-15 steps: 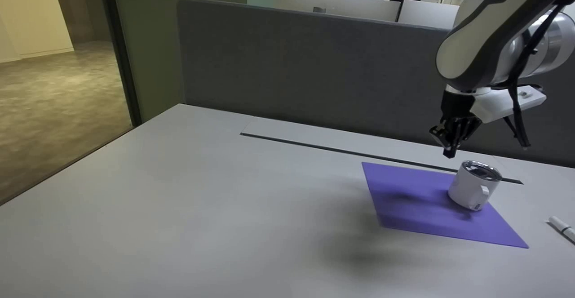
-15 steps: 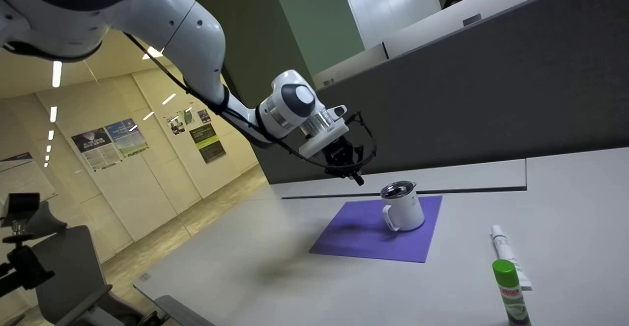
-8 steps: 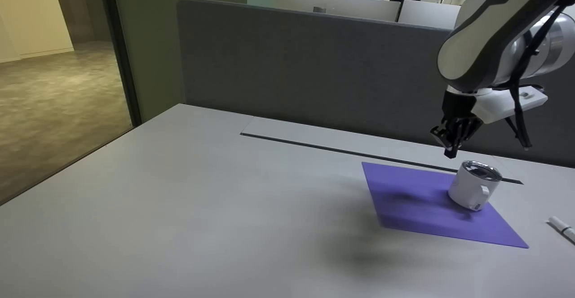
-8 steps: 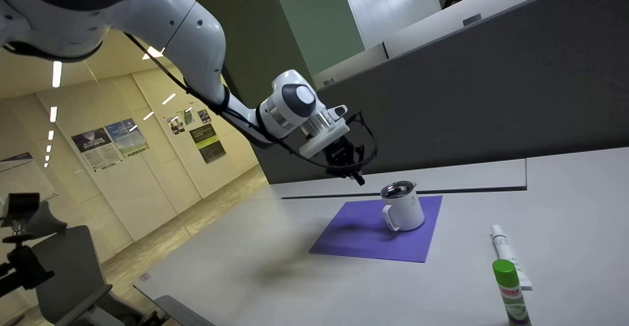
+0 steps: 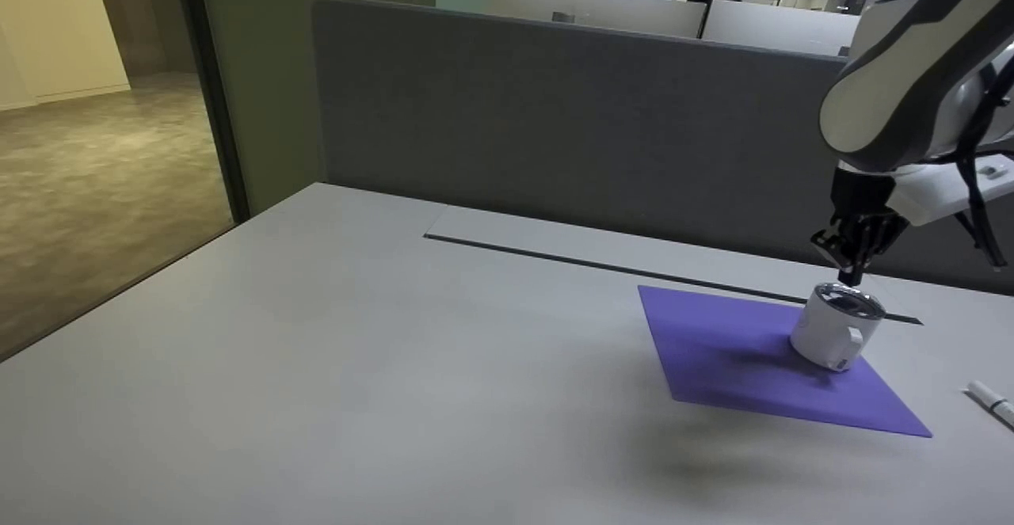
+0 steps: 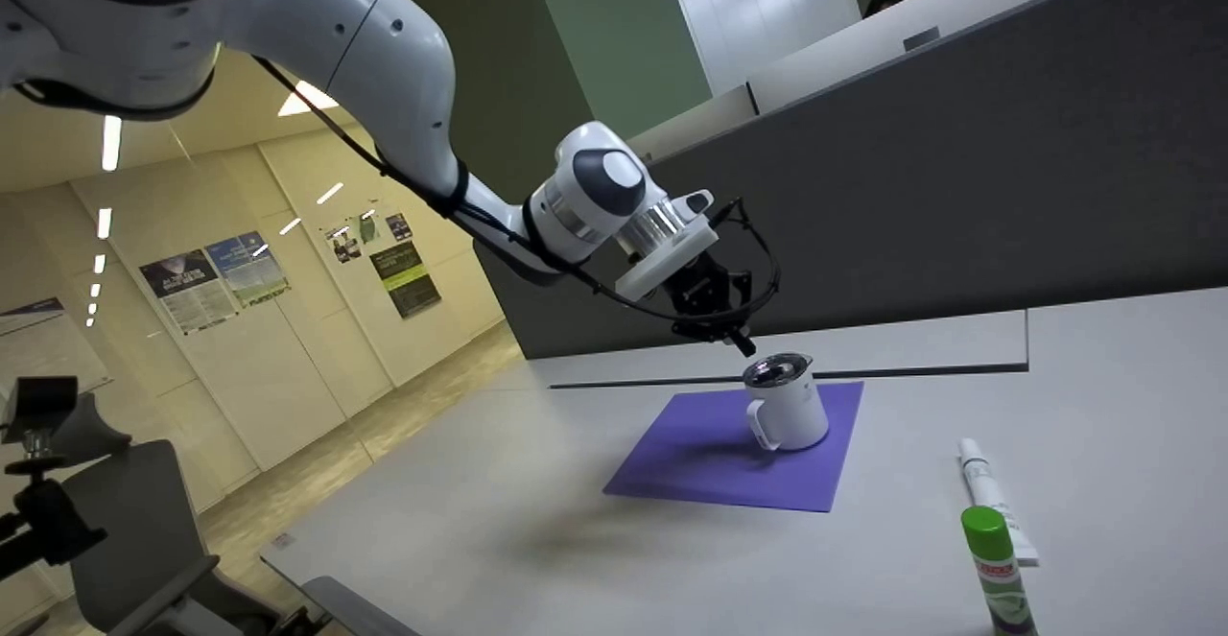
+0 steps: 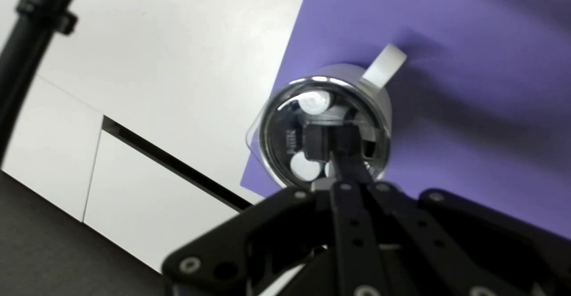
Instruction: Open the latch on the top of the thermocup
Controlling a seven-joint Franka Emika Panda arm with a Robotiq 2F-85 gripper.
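Observation:
The thermocup [image 5: 824, 339] is a white mug standing upright on the purple sheet; it also shows in an exterior view [image 6: 798, 415]. Its clear lid with a shiny rim [image 7: 292, 108] fills the middle of the wrist view. Its handle [image 7: 383, 67] points to the upper right there. My gripper [image 7: 332, 142] has its fingertips together with nothing seen between them. They overlap the lid's middle in the wrist view and hide part of it, so the latch is mostly hidden. In both exterior views the fingertips [image 5: 851, 278] [image 6: 745, 343] are just above the lid's far edge; I cannot tell whether they touch.
The purple sheet [image 5: 729, 351] lies on the white table [image 5: 396, 351]. A white tube [image 6: 988, 492] and a green-capped bottle [image 6: 998, 569] are to the right of the sheet. A grey partition [image 5: 554, 129] stands behind the table. A cable loops beside the gripper.
The arm and gripper have moved right in both exterior views, from beside the thermocup to above its lid. The thermocup and sheet have not moved.

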